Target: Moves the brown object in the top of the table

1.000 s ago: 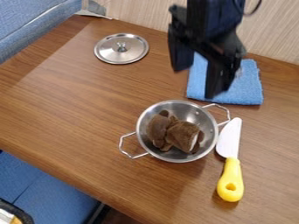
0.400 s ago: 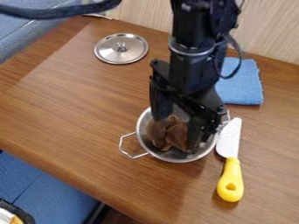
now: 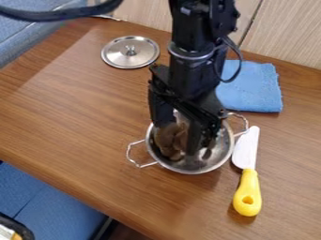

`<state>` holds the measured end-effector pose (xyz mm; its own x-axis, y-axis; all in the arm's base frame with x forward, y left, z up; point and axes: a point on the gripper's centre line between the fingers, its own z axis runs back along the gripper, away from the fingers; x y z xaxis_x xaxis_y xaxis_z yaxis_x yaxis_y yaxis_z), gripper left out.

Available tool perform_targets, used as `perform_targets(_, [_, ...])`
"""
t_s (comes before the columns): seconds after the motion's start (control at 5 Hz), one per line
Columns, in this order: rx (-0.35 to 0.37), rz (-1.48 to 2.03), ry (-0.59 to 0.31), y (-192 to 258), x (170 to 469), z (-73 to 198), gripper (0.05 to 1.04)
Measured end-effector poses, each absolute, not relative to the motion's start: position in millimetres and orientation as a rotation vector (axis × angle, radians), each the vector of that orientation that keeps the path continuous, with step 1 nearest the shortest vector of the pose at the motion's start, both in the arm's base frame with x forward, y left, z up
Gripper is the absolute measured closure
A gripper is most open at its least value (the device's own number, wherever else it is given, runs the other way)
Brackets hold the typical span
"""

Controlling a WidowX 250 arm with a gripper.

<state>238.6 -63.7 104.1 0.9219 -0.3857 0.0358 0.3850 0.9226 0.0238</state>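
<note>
Black arm (image 3: 199,26) in from top edge, wrist (image 3: 188,70) near upright, jaws pointing down, spread apart.

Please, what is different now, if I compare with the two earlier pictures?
The gripper came down from higher in the view to the brown object in the pot, lately shifting slightly towards the view's left. I cannot tell if it has taken hold. The lid, blue cloth and knife stayed in place.

Table (image 3: 75,112): lid (image 3: 141,54), pot (image 3: 213,159), cloth (image 3: 257,89), knife (image 3: 248,176).
</note>
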Motion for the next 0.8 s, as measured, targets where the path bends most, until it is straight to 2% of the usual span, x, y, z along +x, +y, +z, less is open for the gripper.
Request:
perform_targets(0.2, [0.011,-0.382,-0.044,-59.0,241.5,102.6,0.083])
perform_targets(0.6, [0.0,-0.38,0.031,-58.1,240.6,75.3,0.111])
perform_targets(0.8, [0.012,-0.406,0.038,-65.1,240.8,68.7,0.237])
